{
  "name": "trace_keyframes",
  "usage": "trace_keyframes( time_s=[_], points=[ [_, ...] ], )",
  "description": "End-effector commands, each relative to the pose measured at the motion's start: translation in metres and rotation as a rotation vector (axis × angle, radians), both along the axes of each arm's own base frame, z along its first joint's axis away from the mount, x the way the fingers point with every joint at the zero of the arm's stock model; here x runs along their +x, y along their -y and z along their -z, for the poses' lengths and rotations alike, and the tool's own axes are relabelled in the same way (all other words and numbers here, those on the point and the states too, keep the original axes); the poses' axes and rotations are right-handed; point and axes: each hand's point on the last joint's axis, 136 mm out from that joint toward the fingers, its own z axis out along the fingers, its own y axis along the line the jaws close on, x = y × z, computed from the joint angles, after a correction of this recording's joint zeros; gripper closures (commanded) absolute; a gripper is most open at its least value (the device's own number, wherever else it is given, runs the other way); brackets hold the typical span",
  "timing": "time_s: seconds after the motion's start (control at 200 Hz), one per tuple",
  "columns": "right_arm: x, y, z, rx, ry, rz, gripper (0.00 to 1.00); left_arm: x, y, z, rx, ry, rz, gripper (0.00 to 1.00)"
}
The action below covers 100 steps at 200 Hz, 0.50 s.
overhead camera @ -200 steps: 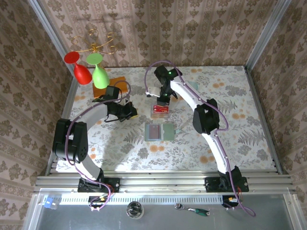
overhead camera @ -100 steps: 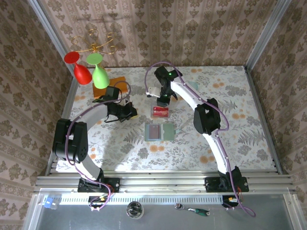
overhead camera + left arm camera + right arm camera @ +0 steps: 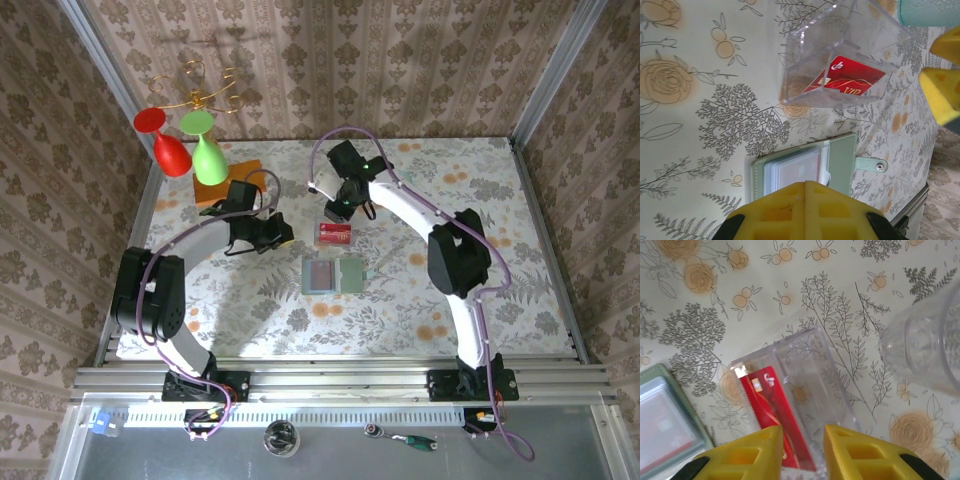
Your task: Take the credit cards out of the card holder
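The card holder [image 3: 350,275] lies open mid-table, a reddish credit card [image 3: 321,273] showing through its clear sleeves. Just behind it a clear plastic box [image 3: 335,233] holds a red credit card [image 3: 771,407] lying flat. My right gripper [image 3: 341,208] hovers over the box's far side; its jaws [image 3: 802,434] stand open with nothing between them. My left gripper [image 3: 283,232] is shut and empty, to the left of the box. In the left wrist view its tip [image 3: 805,184] hangs over the card holder [image 3: 840,160], with the box [image 3: 840,60] beyond.
A red glass [image 3: 168,148] and a green glass [image 3: 206,152] hang upside down from a rack at the back left beside an orange wooden block [image 3: 240,176]. A pale translucent cup [image 3: 927,347] stands close to the right of the box. Walls enclose three sides.
My right gripper's jaws have opened and it has drawn back from the clear box, leaving the red card inside. My left gripper has shifted slightly to the right.
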Motion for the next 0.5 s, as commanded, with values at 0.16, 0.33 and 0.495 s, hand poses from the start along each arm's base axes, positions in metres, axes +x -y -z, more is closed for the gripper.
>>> trace_keyframes(
  time_s=[0.16, 0.33, 0.495],
  points=[
    [-0.024, -0.007, -0.034, 0.294, -0.087, 0.399, 0.66, -0.004, 0.021, -0.002, 0.011, 0.053, 0.021, 0.95],
    [-0.052, -0.009, -0.02, 0.404, -0.258, 0.583, 0.63, -0.011, 0.028, 0.005, 0.014, 0.06, 0.027, 0.95],
    [-0.078, -0.015, -0.005, 0.519, -0.424, 0.699, 0.63, -0.015, 0.026, 0.013, 0.005, 0.06, 0.01, 0.95]
  ],
)
